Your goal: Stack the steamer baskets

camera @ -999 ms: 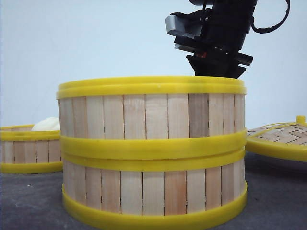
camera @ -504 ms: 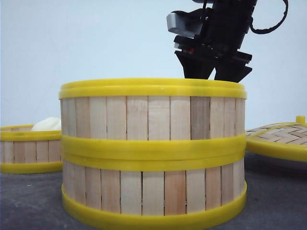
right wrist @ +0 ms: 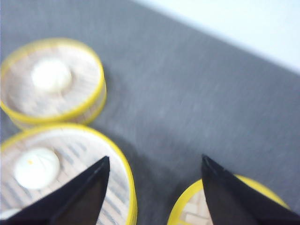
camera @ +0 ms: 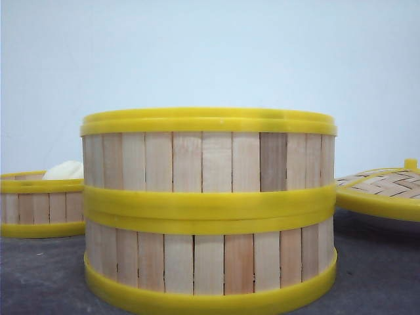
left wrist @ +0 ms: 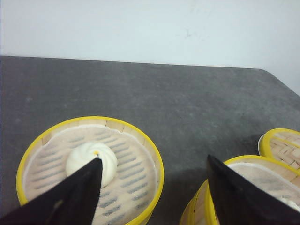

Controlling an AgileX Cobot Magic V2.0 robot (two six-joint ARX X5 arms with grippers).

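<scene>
Reaching for the single low slatted yellow-rimmed steamer basket [left wrist: 90, 168] on the grey tabletop [left wrist: 187, 112], keep your open, empty left end effector [left wrist: 154, 187] level; the two-basket stack [camera: 209, 210] waits nearby.

Blurred steamer baskets [right wrist: 51, 82], bun [right wrist: 50, 75] inside.

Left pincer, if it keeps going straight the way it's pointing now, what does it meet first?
Probably bare table. The left pincer is open, and its gap frames the dark surface between the single basket with a bun and the stacked baskets. Depth is unclear.
</scene>
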